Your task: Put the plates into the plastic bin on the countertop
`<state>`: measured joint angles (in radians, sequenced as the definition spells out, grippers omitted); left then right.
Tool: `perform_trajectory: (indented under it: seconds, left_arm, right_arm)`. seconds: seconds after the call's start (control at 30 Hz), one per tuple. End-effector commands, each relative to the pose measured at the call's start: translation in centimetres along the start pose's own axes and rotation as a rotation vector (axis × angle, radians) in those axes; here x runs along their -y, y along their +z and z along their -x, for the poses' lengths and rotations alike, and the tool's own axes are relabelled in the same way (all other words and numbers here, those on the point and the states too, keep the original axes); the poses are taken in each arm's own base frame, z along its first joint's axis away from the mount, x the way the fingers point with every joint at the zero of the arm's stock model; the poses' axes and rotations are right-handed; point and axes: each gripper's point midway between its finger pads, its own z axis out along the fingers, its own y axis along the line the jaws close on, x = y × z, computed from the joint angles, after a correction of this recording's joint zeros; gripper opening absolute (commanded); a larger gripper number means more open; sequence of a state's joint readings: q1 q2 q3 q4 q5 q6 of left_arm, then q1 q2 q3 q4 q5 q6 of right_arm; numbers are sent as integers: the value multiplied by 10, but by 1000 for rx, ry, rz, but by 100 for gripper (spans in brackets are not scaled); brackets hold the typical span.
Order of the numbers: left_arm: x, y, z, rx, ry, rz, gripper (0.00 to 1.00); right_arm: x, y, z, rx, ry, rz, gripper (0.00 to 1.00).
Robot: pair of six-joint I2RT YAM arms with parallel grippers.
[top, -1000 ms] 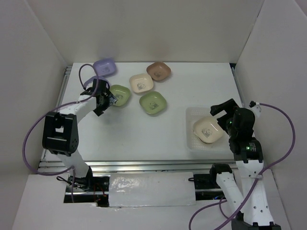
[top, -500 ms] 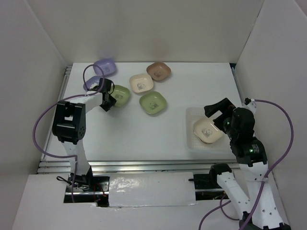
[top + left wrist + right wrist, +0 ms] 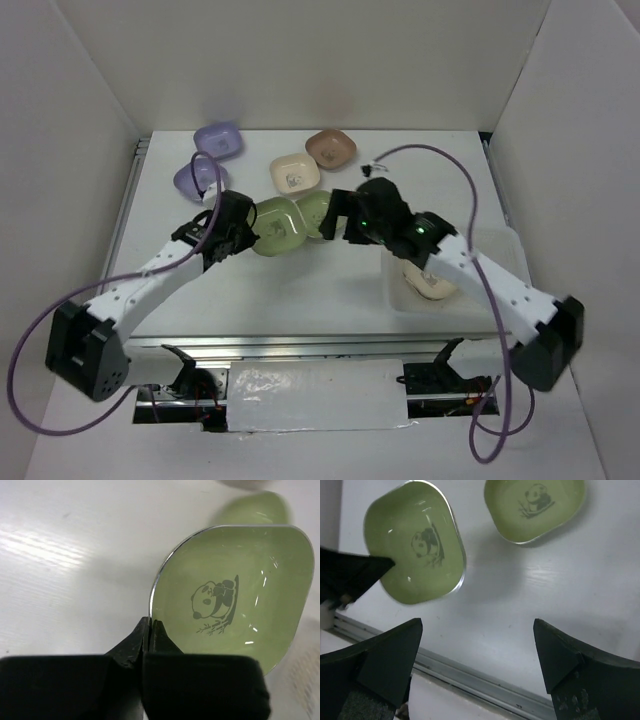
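Note:
My left gripper [image 3: 150, 626] is shut on the rim of a green plate [image 3: 235, 595] with a panda print, holding it tilted well above the countertop [image 3: 300, 290]. From above, this plate [image 3: 278, 225] sits beside a second green plate [image 3: 315, 212]. My right gripper [image 3: 478, 630] stands open over the countertop, close to both green plates [image 3: 415, 550] [image 3: 535, 505], with nothing between its fingers. A cream plate [image 3: 432, 282] lies in the plastic bin [image 3: 505, 245], partly hidden by the right arm.
Two purple plates [image 3: 219, 140] [image 3: 195, 178] lie at the back left. A cream plate [image 3: 294, 173] and a brown plate [image 3: 331, 148] sit at the back middle. White walls enclose the countertop. A metal rail [image 3: 470, 680] runs along its near edge.
The left gripper closed on the green plate's rim and carried it right, toward the centre. The right arm swung left from over the bin to the green plates, jaws still open.

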<state>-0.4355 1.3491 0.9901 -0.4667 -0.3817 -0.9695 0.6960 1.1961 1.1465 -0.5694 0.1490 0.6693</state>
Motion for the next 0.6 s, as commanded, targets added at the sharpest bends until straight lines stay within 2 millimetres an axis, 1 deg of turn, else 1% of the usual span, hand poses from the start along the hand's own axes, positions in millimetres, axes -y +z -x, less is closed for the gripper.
perform_trajectory:
  seconds: [0.0,0.07,0.1,0.13,0.17,0.2,0.27,0.3,0.33,0.37,0.4,0.43,0.47,0.5,0.53,0.57]
  left_arm:
    - [20,-54,3,53,127,-165,0]
    - [32,-75,-6,42,154,-250,0]
    - [36,-90,-7,36,157,-298,0]
    - [39,-96,-8,35,161,-325,0]
    - [41,-102,-7,41,171,-351,0]
    - [42,-111,-3,48,170,-369,0]
    - [49,-122,1,52,185,-413,1]
    - [50,-124,4,61,183,-410,7]
    - [46,-124,5,62,185,-390,22]
    - [42,-124,15,99,168,-351,79]
    - [37,-123,18,106,141,-317,99]
    - [32,-123,18,106,142,-288,99]
    - [25,-122,24,124,122,-247,99]
    - [24,-123,27,139,106,-239,99]
    - [22,-122,28,146,101,-229,99]
    - [20,-119,28,151,93,-220,99]
  right_arm:
    - [-44,28,23,33,-139,-29,100]
    - [-48,46,21,11,-154,-70,99]
    - [-50,62,17,-12,-158,-92,96]
    - [-50,69,16,-22,-159,-100,90]
    - [-51,74,12,-32,-156,-105,81]
    - [-51,82,9,-42,-158,-112,74]
    - [-55,83,2,-53,-157,-94,39]
    - [-59,80,4,-35,-150,-84,25]
    - [-60,76,2,-28,-137,-90,7]
    - [-57,67,11,11,-123,-105,0]
    - [-46,62,9,9,-112,-133,0]
    - [-38,59,10,14,-71,-154,0]
    - [3,52,26,41,22,-241,0]
    - [10,44,20,31,20,-245,0]
    - [46,40,33,60,122,-313,0]
    - [76,23,27,74,170,-348,0]
